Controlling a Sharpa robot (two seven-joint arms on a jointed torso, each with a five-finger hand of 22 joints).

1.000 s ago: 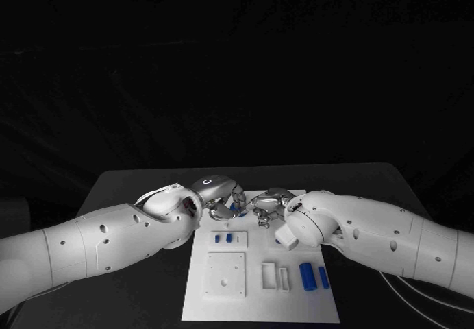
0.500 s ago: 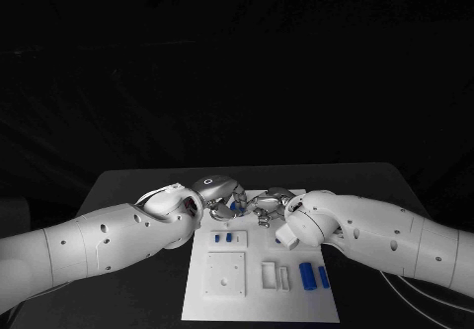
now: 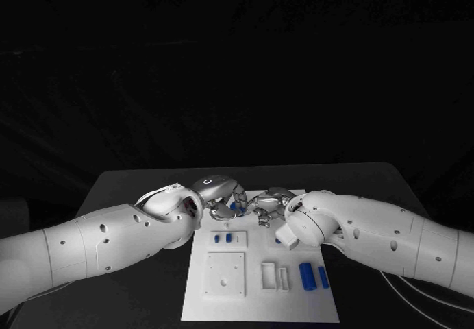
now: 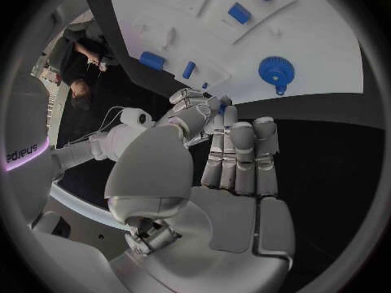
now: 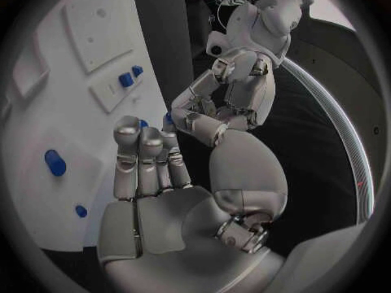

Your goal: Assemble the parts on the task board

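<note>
The left hand (image 3: pixel 221 199) and right hand (image 3: pixel 268 204) meet fingertip to fingertip over the task board's (image 3: pixel 259 301) far end. Both pinch one small blue part (image 3: pixel 237 203) between them. No writing is legible on the board.

The one text that can be partly read is pale lettering (it looks like "sharpa", upside down) on a grey curved surface (image 4: pixel 23 153).

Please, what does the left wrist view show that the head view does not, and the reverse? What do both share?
Left wrist view: the whole of a blue gear on the board, partly hidden in the head view, close to the fingers. Head view: the white left arm reaching in. Both: the task board, and the left hand and right hand meeting at its far end with a small blue part between them; I cannot tell which hand holds it.
</note>
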